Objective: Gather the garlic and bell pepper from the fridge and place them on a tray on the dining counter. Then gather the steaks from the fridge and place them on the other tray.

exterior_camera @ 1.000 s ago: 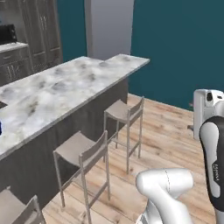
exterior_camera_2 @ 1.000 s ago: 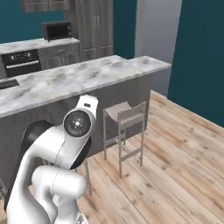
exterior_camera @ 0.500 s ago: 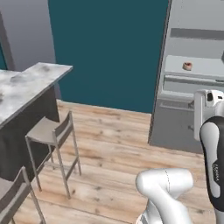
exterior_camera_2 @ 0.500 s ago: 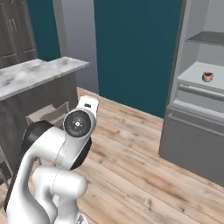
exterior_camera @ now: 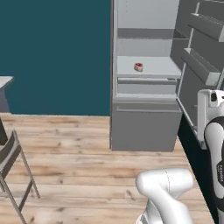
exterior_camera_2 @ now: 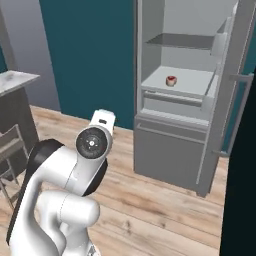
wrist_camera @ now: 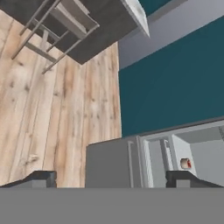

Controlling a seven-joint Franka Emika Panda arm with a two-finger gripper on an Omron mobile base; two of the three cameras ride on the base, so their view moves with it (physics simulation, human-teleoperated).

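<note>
The fridge stands open ahead, its door swung to the right. On a pale middle shelf lies one small red piece with a cream rim, which looks like the raw steak. In the hand view my gripper is open with nothing between its fingertips, well short of the fridge and the steak. A corner of the marble dining counter shows to the left. Garlic, bell pepper and trays are out of view.
A metal stool stands by the counter on the wooden floor. A teal wall runs left of the fridge. The open fridge door juts out on the right side.
The whole picture has swung from the dining counter and stools round to the open fridge, so the base has turned. The gripper has stayed open.
</note>
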